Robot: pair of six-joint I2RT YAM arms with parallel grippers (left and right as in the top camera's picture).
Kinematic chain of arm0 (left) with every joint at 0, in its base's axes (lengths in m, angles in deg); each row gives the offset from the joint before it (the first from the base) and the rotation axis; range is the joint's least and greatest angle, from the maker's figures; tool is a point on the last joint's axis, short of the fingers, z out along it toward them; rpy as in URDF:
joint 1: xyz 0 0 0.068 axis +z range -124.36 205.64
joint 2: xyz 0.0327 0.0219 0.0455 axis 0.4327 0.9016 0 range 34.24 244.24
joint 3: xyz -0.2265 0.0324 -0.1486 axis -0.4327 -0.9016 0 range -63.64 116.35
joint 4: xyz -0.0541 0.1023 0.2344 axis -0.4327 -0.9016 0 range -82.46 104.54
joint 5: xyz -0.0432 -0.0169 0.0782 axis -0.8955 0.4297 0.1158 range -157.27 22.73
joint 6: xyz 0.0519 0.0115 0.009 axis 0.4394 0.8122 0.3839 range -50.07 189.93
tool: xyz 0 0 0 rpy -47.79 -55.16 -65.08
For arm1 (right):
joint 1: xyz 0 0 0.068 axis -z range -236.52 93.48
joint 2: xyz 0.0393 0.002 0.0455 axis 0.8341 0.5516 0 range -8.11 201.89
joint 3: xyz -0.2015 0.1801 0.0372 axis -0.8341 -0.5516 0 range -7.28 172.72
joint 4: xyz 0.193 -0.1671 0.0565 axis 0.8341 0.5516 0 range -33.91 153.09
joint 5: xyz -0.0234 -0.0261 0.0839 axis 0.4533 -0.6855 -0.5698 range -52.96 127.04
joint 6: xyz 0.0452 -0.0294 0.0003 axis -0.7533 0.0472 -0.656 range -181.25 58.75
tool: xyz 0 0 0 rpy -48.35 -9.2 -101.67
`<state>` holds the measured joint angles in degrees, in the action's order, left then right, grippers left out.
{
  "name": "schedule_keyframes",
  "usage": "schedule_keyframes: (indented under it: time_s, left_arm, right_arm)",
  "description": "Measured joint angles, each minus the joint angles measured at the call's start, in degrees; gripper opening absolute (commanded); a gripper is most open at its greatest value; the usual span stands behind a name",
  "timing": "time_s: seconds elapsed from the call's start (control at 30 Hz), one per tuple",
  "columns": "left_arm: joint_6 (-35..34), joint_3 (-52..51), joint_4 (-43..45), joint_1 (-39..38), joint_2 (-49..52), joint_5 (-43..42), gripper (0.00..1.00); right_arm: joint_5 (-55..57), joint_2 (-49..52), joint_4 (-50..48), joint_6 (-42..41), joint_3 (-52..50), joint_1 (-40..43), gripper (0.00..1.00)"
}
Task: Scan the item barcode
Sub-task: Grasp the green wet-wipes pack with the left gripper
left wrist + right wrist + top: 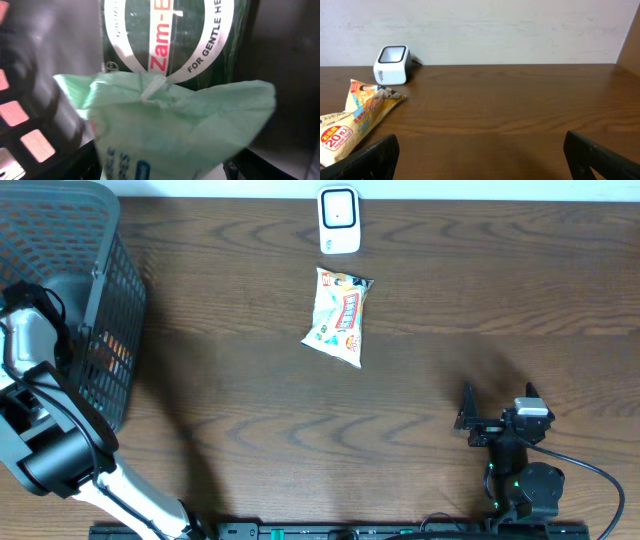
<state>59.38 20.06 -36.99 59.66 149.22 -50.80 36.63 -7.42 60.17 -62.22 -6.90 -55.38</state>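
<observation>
My left gripper [160, 170] is down inside the black mesh basket [100, 240]. A pale green pouch [180, 125] lies between its dark fingers [82, 160], with a thin pale gap on the right side; the jaws stand wide. Behind the pouch stands a dark green package [170, 40] with a white ring label. An orange-and-white snack bag [340, 317] [355, 125] lies flat mid-table. The white barcode scanner [339, 220] [392, 65] stands just beyond it at the far edge. No barcode shows. My right gripper [497, 402] [481, 155] rests open near the front right, holding nothing.
The basket fills the table's left end, and its mesh wall [25, 125] presses close on the right of my left gripper. Bare wooden tabletop [520, 290] stretches between the snack bag and my right gripper. A pale wall [495, 25] backs the table.
</observation>
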Motion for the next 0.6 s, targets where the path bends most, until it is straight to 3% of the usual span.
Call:
schedule_keyframes:
  time_s: [0.07,0.13,0.2,0.23,0.6]
  left_arm:
    - [0.0,-1.0,0.8,0.0,0.0,0.0,0.68]
    - [-0.5,-1.0,1.2,0.0,0.0,0.2,0.45]
    - [0.0,-1.2,1.2,0.0,0.0,0.2,0.11]
    - [0.0,-1.3,1.1,0.0,0.0,0.2,0.07]
    - [-3.2,-1.3,-2.0,0.0,-4.3,0.0,0.07]
  right_arm:
    - [0.0,0.0,0.0,0.0,0.0,0.0,0.99]
    - [0.0,0.0,0.0,0.0,0.0,0.0,0.99]
    - [0.0,0.0,0.0,0.0,0.0,0.0,0.99]
    - [0.0,0.0,0.0,0.0,0.0,0.0,0.99]
    - [0.0,0.0,0.0,0.0,0.0,0.0,0.99]
